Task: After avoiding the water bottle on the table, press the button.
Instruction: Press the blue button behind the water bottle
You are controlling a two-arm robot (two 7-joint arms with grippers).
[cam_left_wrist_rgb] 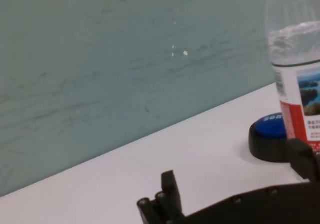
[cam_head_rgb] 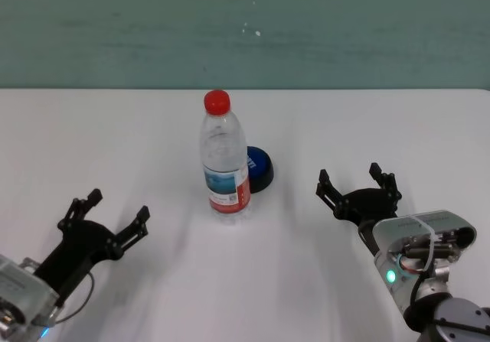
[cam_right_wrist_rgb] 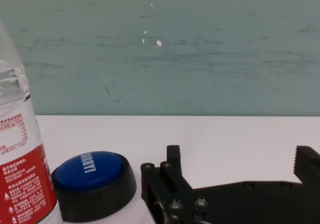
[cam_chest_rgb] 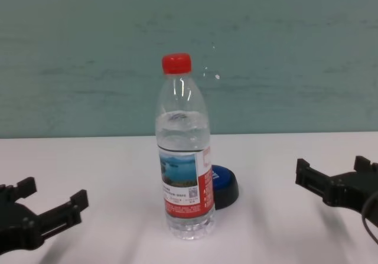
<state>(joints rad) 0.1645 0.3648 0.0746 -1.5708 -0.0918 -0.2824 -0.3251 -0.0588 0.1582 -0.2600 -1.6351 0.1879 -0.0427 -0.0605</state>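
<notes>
At the centre of the frame, the water bottle stands upright on the white table, with the blue button just behind it, partly hidden. My left gripper sits lower left and my right gripper lower right, both with fingers spread apart, holding nothing

Even, soft light fills every view. The table shows faint streaked shadows beneath the water bottle (lower centre of the head view). The wrist views are slightly soft up close.
</notes>
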